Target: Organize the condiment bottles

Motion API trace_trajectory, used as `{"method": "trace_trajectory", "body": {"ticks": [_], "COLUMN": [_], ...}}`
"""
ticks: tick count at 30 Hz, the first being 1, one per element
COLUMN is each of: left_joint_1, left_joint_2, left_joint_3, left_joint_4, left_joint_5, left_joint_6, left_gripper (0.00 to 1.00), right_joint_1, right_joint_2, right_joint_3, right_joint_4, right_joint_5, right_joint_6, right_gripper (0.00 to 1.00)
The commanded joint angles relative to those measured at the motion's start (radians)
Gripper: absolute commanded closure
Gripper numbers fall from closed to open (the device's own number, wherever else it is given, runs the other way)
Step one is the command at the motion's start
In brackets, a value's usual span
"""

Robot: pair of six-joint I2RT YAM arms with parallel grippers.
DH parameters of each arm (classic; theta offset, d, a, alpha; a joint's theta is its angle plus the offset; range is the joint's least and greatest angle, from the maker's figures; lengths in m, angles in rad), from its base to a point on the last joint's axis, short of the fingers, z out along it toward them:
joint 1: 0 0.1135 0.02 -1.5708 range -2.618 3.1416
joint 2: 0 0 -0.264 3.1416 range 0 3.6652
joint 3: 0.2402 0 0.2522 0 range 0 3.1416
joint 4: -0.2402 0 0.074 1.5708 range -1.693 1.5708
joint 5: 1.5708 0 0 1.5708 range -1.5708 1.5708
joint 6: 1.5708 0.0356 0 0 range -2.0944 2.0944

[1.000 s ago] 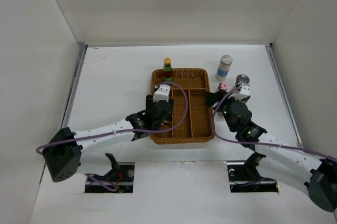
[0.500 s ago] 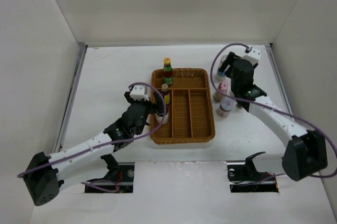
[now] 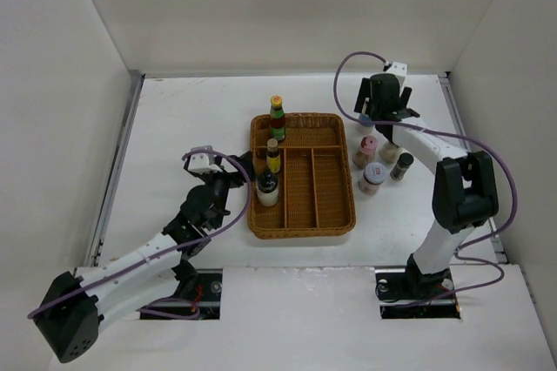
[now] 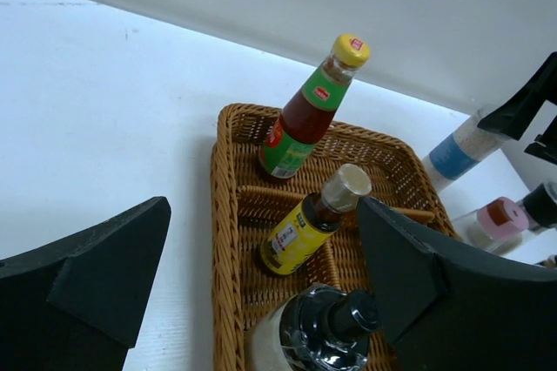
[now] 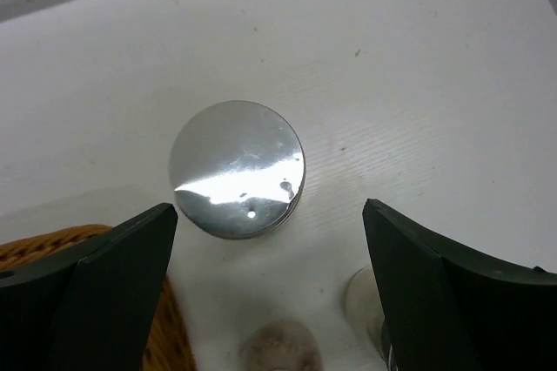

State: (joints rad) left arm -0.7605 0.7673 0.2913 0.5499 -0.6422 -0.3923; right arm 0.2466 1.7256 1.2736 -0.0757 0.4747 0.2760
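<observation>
The wicker tray [image 3: 335, 214] holds three condiment bottles in its left part: a green-labelled yellow-capped bottle [image 3: 277, 116] [image 4: 305, 118], a yellow-labelled bottle [image 3: 273, 155] [image 4: 305, 230] and a dark-capped white bottle [image 3: 267, 188] [image 4: 326, 336]. My left gripper [image 3: 244, 166] [image 4: 263, 219] is open and empty at the tray's left edge, apart from them. My right gripper [image 3: 380, 114] [image 5: 270, 214] is open above the blue-banded jar [image 3: 365, 118] [image 4: 459, 151], whose shiny round top [image 5: 237, 181] lies between the jaws.
Right of the tray stand a pink-lidded jar [image 3: 366, 151] [image 4: 498, 219], a wider jar [image 3: 374, 177], a dark bottle [image 3: 402, 165] and a small shaker [image 3: 389, 150]. White walls close the table at the back and sides.
My left arm has drawn back left from the tray, leaving bottles standing in it. My right arm has swung from beside the tray to the back, over the blue-banded jar.
</observation>
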Motion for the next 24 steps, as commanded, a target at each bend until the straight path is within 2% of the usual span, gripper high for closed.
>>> {"method": "trace_trajectory", "body": {"ticks": [1, 5, 6, 9, 11, 16, 20, 24], "left_joint_1": [0.019, 0.039, 0.042, 0.051, 0.059, 0.076, 0.085, 0.103], "left_joint_2": [0.029, 0.05, 0.052, 0.055, 0.067, 0.09, 0.089, 0.095], "left_joint_3": [-0.011, -0.007, -0.011, -0.018, -0.02, -0.026, -0.037, -0.046], "left_joint_4": [0.081, 0.087, 0.091, 0.097, 0.105, 0.119, 0.124, 0.127], "left_joint_5": [0.032, 0.067, 0.067, 0.067, 0.061, 0.058, 0.056, 0.062], "left_joint_6": [-0.037, -0.045, -0.046, -0.051, -0.051, -0.062, -0.079, -0.097], "left_gripper": [0.11, 0.12, 0.12, 0.12, 0.12, 0.13, 0.14, 0.15], "right_joint_1": [-0.016, -0.031, -0.033, -0.031, -0.028, 0.028, 0.153, 0.297], "right_joint_2": [0.035, 0.08, 0.089, 0.103, 0.065, -0.179, -0.354, -0.457], "right_joint_3": [0.087, 0.122, 0.127, 0.132, 0.101, -0.028, -0.106, -0.216], "right_joint_4": [-0.015, -0.001, 0.014, 0.05, 0.098, 0.296, 0.307, 0.307], "right_joint_5": [-0.022, -0.076, -0.084, -0.079, -0.064, -0.034, -0.047, -0.05], "right_joint_6": [-0.032, -0.034, -0.034, -0.043, -0.04, -0.072, -0.092, -0.061], "right_gripper": [0.06, 0.13, 0.18, 0.43, 0.53, 0.54, 0.54, 0.54]}}
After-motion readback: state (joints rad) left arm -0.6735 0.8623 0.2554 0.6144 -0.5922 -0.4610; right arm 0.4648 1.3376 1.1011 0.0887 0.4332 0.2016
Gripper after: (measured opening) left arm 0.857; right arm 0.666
